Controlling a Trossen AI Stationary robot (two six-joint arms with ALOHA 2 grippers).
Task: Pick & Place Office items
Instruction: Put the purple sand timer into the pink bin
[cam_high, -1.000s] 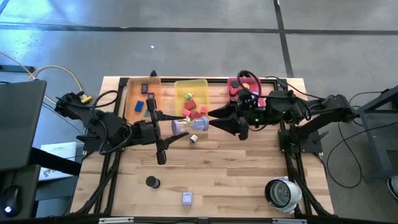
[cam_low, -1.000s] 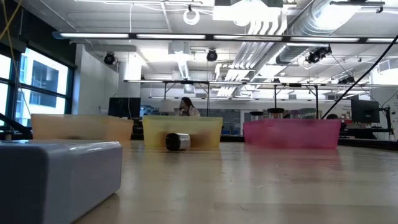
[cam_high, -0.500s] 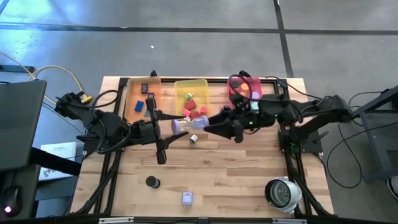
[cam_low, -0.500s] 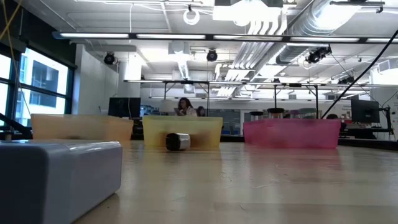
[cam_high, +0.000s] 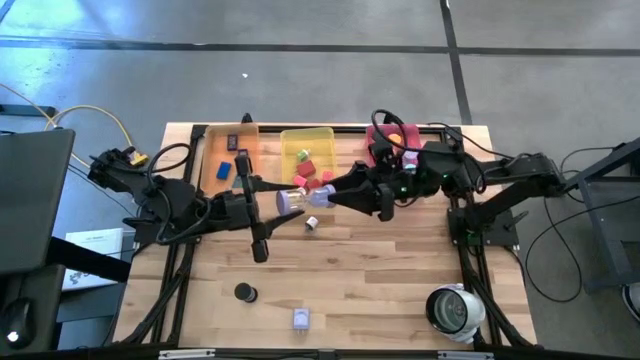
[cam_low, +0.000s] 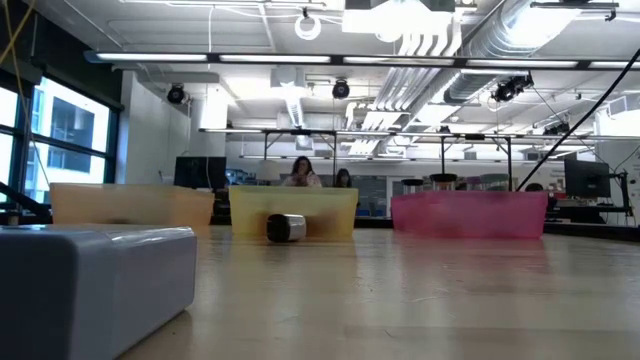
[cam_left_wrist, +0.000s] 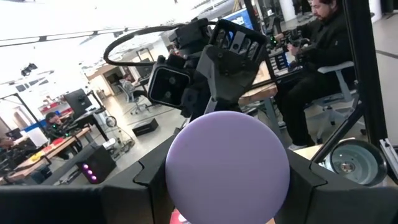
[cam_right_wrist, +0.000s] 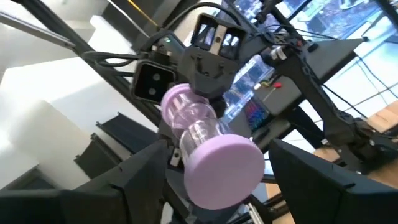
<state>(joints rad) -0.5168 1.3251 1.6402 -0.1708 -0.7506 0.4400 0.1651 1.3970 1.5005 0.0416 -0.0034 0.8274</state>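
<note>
Above mid-table, just in front of the yellow tray (cam_high: 307, 152), the two grippers meet tip to tip. The left gripper (cam_high: 284, 203) pinches a purple spool-shaped piece (cam_high: 292, 201) with a clear middle and lavender end caps; the left wrist view shows one round lavender end (cam_left_wrist: 227, 165) face-on between that arm's dark fingers (cam_left_wrist: 127, 190). The right gripper (cam_high: 322, 195) has its fingers spread on either side of the spool's far end (cam_right_wrist: 223, 165), as the right wrist view shows; can't tell whether they touch it. Spool is off the table, held roughly horizontal. Yellow tray holds red cubes (cam_high: 318, 180) and a yellow-green piece (cam_high: 302, 155); orange tray (cam_high: 225, 155) holds flat dark and blue pieces; pink tray (cam_high: 392, 140) sits behind the right arm. Loose on the wood: small silvery cylinder (cam_high: 312, 222) near the grippers, black disc (cam_high: 243, 292), and lavender cube (cam_high: 301, 319) at the front edge. White-grey round device (cam_high: 450, 310) at the front right corner. Low view: two people seated in the room behind the yellow tray (cam_low: 293, 211)
</note>
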